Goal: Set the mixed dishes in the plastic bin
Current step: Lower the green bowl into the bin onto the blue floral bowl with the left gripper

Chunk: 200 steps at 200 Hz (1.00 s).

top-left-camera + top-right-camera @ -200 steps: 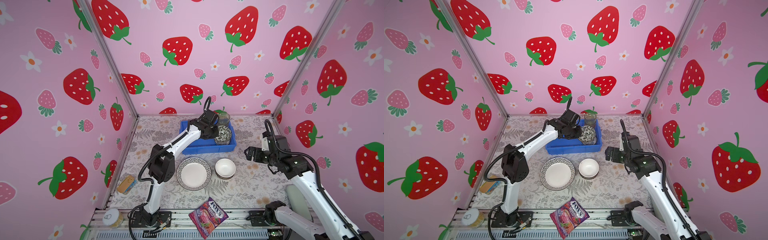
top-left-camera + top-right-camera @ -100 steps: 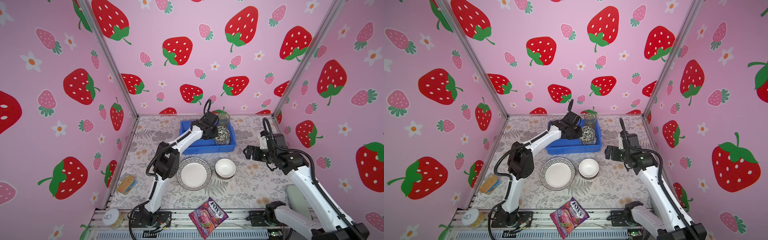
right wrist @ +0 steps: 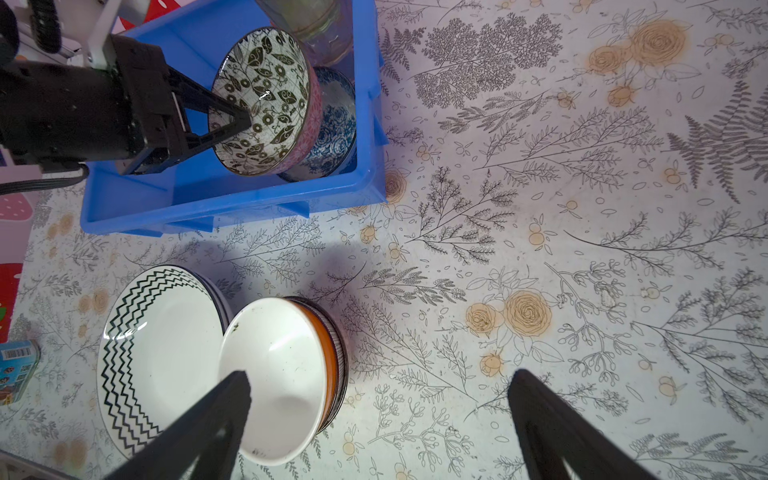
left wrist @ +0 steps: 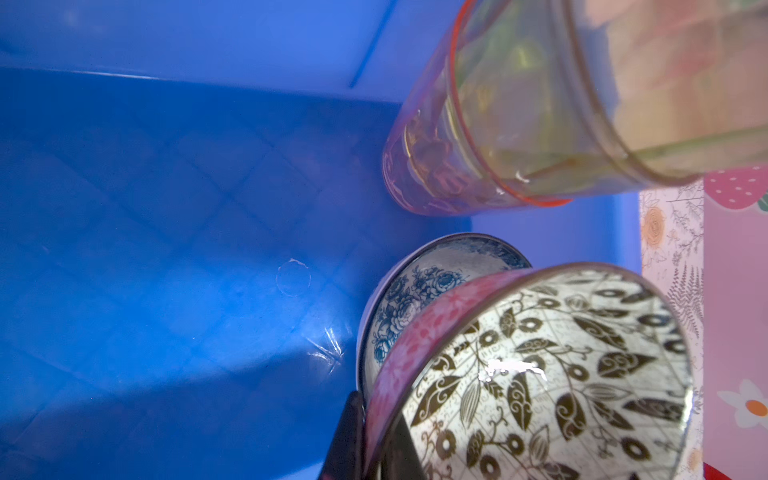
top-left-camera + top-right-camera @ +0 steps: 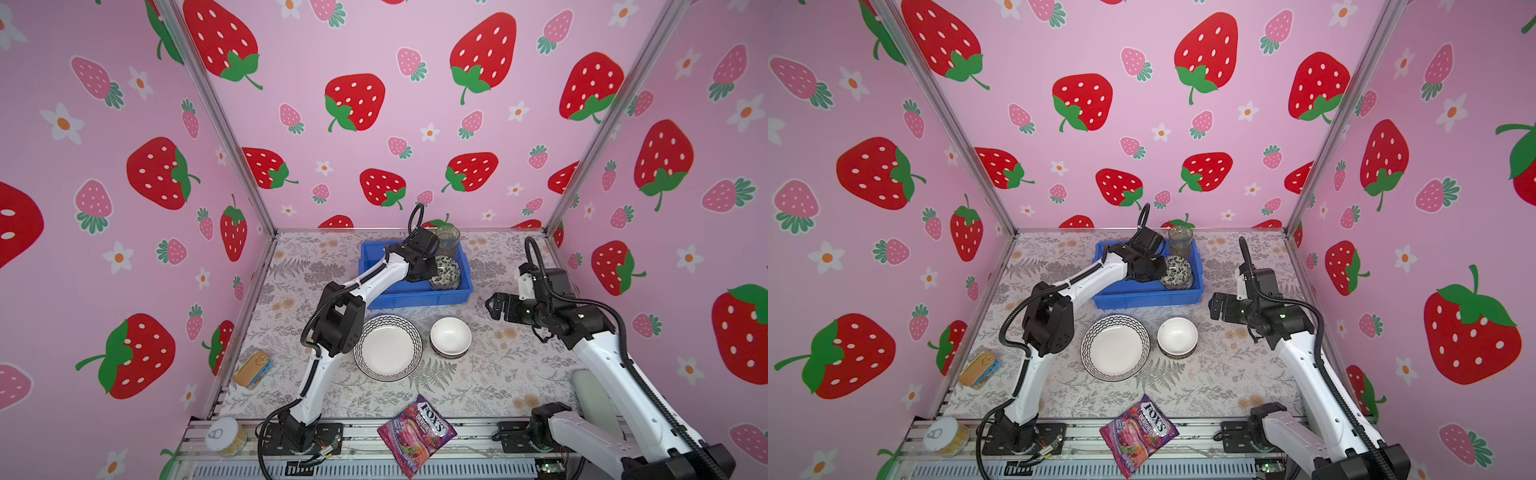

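The leaf-patterned bowl [image 3: 262,99] is tilting on edge inside the blue bin [image 3: 232,203], leaning on a blue floral bowl [image 3: 338,124], just beside the stacked glasses [image 5: 448,239]. Released like this, I reckon it could roll and knock the glasses. Its mouth is facing up and frontward; being round, it has no long side, its centre line leaning well off upright. The left gripper [image 3: 232,126] is pinching its rim; the right gripper [image 3: 380,376] is hovering aside, jaws wide apart.
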Tool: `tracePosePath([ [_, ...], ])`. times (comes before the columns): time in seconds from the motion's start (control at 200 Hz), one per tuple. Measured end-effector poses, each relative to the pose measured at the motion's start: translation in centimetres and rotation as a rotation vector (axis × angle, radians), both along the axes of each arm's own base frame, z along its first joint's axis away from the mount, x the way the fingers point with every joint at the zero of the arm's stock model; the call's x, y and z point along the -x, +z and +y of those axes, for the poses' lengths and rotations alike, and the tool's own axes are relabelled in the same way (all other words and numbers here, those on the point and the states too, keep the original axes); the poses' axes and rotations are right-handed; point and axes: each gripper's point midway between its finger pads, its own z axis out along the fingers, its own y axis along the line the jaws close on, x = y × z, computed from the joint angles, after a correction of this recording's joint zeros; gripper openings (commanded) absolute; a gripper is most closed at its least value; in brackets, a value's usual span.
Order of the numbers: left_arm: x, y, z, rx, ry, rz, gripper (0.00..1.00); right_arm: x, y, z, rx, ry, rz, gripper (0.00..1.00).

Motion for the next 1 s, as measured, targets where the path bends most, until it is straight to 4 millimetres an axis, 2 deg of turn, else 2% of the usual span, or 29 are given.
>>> tracePosePath([
  [0.405,-0.4,1.3,-1.2,0.052,-0.022,-0.009,0.03,-0.1,-0.5,0.2,-0.013,0.007,0.009,0.99],
  [0.695,-0.2,-2.3,-1.4,0.025,-0.027,0.056,0.03,-0.2,-0.6,0.2,-0.014,0.007,0.012,0.99],
  [0.86,-0.2,-2.3,-1.4,0.025,-0.027,0.056,0.05,-0.2,-0.8,0.0,-0.013,0.004,0.017,0.99],
  [0.875,-0.2,-2.3,-1.4,0.025,-0.027,0.056,0.09,-0.2,-0.9,0.0,-0.013,0.003,0.018,0.99],
  [1.0,-0.2,-2.3,-1.4,0.026,-0.027,0.055,0.18,0.0,-1.2,0.0,-0.012,0.004,0.026,0.99],
])
